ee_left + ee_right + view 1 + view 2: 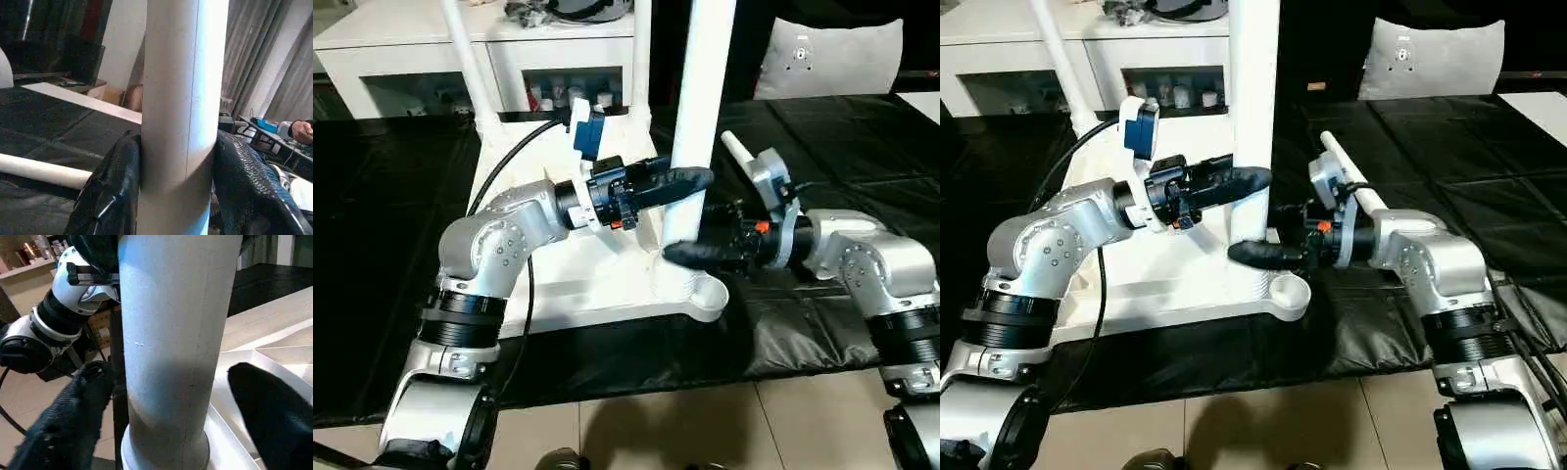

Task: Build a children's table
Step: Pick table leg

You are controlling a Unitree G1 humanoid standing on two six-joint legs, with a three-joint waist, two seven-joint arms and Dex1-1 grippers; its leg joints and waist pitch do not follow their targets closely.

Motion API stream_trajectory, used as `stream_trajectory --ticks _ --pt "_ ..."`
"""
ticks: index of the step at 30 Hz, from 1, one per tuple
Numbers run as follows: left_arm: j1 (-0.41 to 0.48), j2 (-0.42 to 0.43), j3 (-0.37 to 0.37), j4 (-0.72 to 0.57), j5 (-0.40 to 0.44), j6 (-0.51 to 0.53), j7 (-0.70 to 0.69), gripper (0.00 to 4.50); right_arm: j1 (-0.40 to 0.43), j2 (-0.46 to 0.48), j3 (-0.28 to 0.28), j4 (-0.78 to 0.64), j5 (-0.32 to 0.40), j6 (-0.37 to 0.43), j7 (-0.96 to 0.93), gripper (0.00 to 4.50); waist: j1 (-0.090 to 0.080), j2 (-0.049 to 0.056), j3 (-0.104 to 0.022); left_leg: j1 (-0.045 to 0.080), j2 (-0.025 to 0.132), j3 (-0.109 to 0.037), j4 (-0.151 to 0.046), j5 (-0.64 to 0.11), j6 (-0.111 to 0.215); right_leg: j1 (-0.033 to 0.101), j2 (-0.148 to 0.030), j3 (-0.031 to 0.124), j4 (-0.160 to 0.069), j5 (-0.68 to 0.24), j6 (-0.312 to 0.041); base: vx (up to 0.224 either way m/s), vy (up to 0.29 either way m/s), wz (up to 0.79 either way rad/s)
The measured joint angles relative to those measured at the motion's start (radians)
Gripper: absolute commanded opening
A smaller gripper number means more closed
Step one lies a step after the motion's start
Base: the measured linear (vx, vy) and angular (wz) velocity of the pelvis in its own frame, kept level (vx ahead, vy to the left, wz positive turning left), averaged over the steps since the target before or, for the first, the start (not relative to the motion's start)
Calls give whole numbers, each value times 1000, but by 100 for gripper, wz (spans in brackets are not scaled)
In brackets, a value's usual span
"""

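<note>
Standing leg (703, 108) between left gripper (690, 179) fingers

No lettering, label, brand mark or number can be read anywhere around the grippers. The bottles on the white shelf (570, 93) beyond them are too small to make out, and the grey cushion (827, 57) bears only an unreadable mark.

White table parts on a black worktop (391, 245).
The children's table (607, 284) is plain white; both arms gleam silver, each tool's fingers (244, 181) textured black.
</note>
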Motion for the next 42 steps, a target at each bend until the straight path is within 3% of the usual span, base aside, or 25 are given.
stream_trajectory --ticks 17,18,25,36,39,42 --pt "0 -9 -16 -16 -2 1 1 185 0 35 18 0 9 8 9 253 0 0 0 0 0 0 0 0 0 0 0 0 0 0 0 0 0 0" --pt "1 -11 -17 -16 -2 1 1 185 0 36 19 0 9 8 9 229 0 0 0 0 0 0 0 0 0 0 0 0 0 0 0 0 0 0" --pt "1 -11 -24 -16 0 -4 2 185 0 37 19 1 8 8 12 194 0 0 0 0 0 0 0 0 0 0 0 0 0 0 0 0 0 0" --pt "1 7 -38 -17 7 -10 -11 184 0 37 32 6 -12 -13 13 189 0 0 0 0 0 0 0 0 0 0 0 0 0 0 0 0 0 0" --pt "2 12 -43 -17 11 -12 -14 184 0 43 31 14 -13 -7 12 259 0 0 0 0 0 0 0 0 0 0 0 0 0 0 0 0 0 0" --pt "6 15 -57 -26 19 -13 -19 184 -1 44 26 20 1 23 10 279 1 0 0 0 0 0 0 0 0 0 0 0 0 0 0 0 0 0"
